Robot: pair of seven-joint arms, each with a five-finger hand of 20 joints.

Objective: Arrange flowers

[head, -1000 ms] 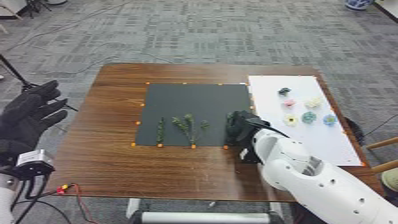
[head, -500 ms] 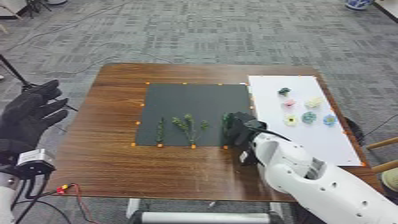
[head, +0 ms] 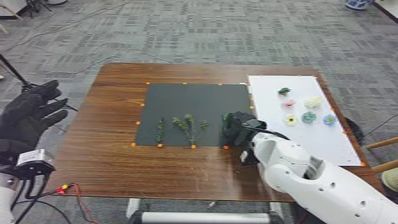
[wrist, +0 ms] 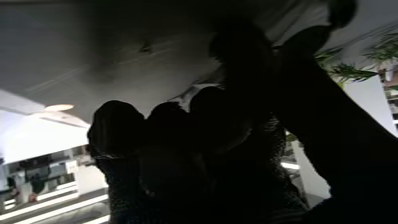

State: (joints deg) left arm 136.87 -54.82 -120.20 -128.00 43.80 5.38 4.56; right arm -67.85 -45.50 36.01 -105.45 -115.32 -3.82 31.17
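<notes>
On the dark sheet [head: 195,97], the slim green stem [head: 161,131] stands narrow beside the branching stem [head: 189,127], leafy and forked. The white sheet [head: 330,145] carries pink [head: 289,103], cream [head: 313,102], teal [head: 308,117] and blue [head: 330,120] blooms. The left hand [head: 28,116] has its fingers apart; whether the right hand [head: 238,131] grips anything, I cannot tell.

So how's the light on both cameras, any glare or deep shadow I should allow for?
Head view: light looks fairly even, with the brown table and white board both readable. Right wrist view: strongly backlit, the right robot hand close to a black silhouette, with glare on a white patch beyond it.
</notes>
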